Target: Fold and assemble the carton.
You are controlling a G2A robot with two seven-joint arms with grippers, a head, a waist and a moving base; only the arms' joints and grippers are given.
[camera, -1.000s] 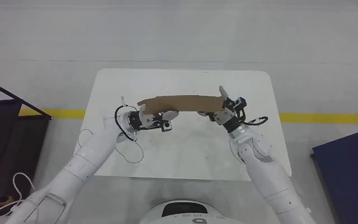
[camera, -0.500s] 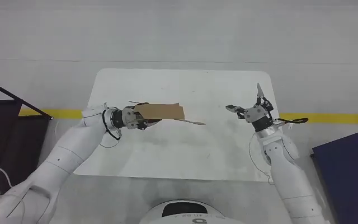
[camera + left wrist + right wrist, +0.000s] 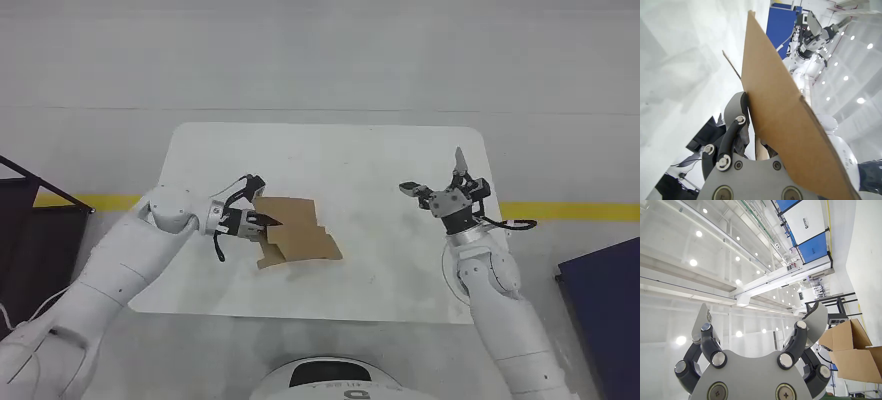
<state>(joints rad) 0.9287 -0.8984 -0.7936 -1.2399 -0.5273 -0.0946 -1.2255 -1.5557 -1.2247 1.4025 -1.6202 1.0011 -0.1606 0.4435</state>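
Carton: brown cardboard, partly opened, with panels and flaps standing at angles to one another. It sits over the left half of the table. From above I cannot tell whether its lower edge rests on the table or hangs just over it.

Left tool: closed onto the carton's left end. The left wrist view shows a panel pinched against one finger pad; the other finger is hidden behind the cardboard.

Right tool: fingers spread wide, gripping nothing, over the right side of the table and well apart from the carton.
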